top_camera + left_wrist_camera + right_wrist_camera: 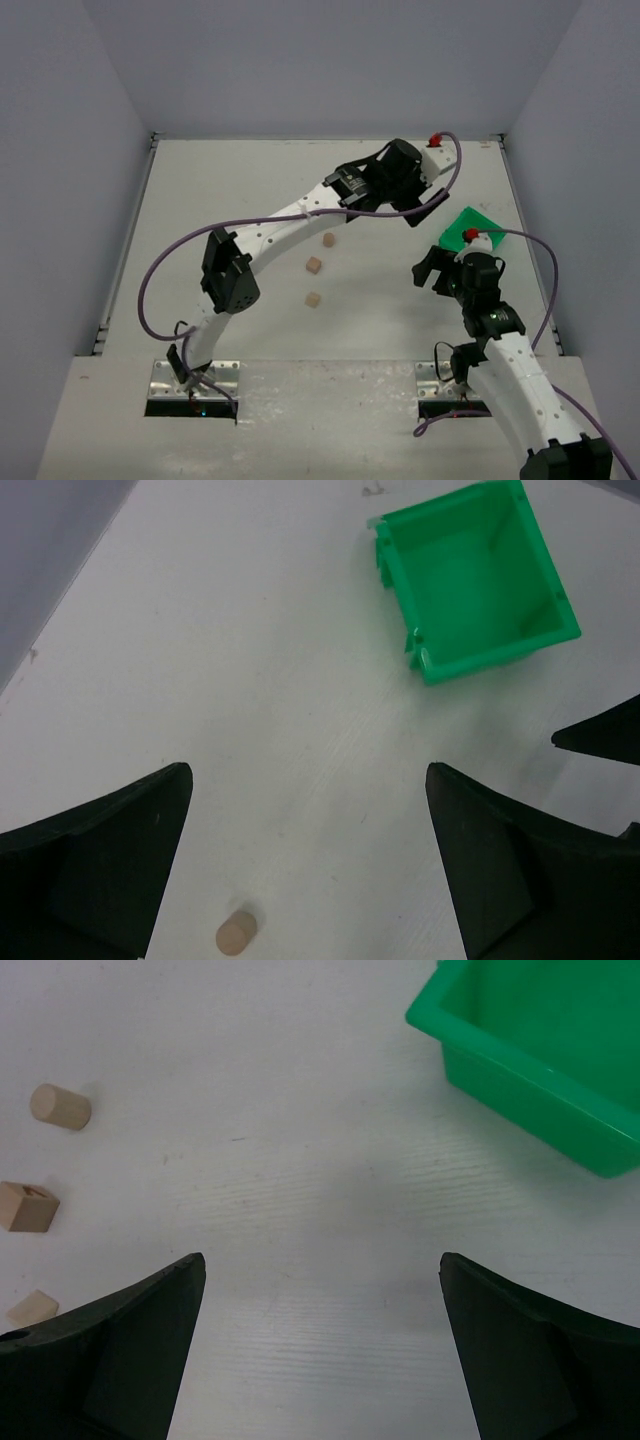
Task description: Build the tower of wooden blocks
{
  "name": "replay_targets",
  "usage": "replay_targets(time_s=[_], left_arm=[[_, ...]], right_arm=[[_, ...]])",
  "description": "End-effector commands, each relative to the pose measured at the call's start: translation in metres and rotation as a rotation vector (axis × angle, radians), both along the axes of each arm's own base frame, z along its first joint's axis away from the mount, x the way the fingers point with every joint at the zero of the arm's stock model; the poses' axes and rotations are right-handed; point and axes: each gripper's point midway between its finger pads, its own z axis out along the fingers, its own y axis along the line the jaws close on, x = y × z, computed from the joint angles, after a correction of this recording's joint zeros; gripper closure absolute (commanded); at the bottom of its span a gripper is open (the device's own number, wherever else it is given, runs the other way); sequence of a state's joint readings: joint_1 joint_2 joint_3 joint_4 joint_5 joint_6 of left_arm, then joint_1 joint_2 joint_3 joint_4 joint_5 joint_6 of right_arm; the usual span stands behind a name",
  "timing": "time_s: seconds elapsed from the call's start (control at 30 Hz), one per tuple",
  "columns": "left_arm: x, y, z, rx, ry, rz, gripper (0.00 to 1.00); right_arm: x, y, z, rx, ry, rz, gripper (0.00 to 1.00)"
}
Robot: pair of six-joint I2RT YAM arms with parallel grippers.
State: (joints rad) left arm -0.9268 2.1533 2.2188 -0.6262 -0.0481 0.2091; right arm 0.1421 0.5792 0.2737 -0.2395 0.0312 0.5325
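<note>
Our left gripper [305,772] and right gripper [320,1260] hang spread wide, holding nothing. Three small light-tan wooden blocks [314,265] lie apart on the white table [200,200], unstacked. We judge stacking not begun; next we need one gripper lowered over a block.

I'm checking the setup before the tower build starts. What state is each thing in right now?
Left hand: open, empty.
Right hand: open, empty.
Green bin: upright, nothing inside.
Wooden cylinder: standing on its end, unstacked.
Middle block: lying alone, unstacked.
Third block: lying alone, unstacked.
</note>
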Motion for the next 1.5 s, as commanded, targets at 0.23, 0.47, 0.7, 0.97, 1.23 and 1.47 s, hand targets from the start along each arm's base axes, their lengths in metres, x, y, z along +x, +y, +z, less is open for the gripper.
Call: replay_targets(time_s=[0.23,0.47,0.7,0.97,1.23,1.47], left_arm=[[-0.069,0.131,-0.08,-0.098,0.202,0.401,0.0],[-0.075,0.191,-0.139,-0.073,0.271,0.515,0.01],[-0.063,0.2,-0.161,-0.077,0.297,0.52,0.08],[-0.055,0.199,-0.177,-0.056,0.331,0.503,0.23],[-0.053,0.201,-0.198,-0.006,0.351,0.531,0.31],[-0.049,0.2,-0.199,0.002,0.358,0.539,0.42]], right_arm=[[-0.004,-0.042,0.016,-0.011,-0.1,-0.279,0.01],[-0.003,-0.031,0.011,0.008,-0.068,-0.225,0.01],[0.0,-0.026,0.007,0.02,-0.056,-0.206,0.01],[0.0,-0.028,0.003,0.008,-0.035,-0.214,0.01],[0.001,-0.027,-0.002,0.002,-0.011,-0.21,0.01],[0.0,-0.03,-0.002,-0.009,-0.011,-0.218,0.01]])
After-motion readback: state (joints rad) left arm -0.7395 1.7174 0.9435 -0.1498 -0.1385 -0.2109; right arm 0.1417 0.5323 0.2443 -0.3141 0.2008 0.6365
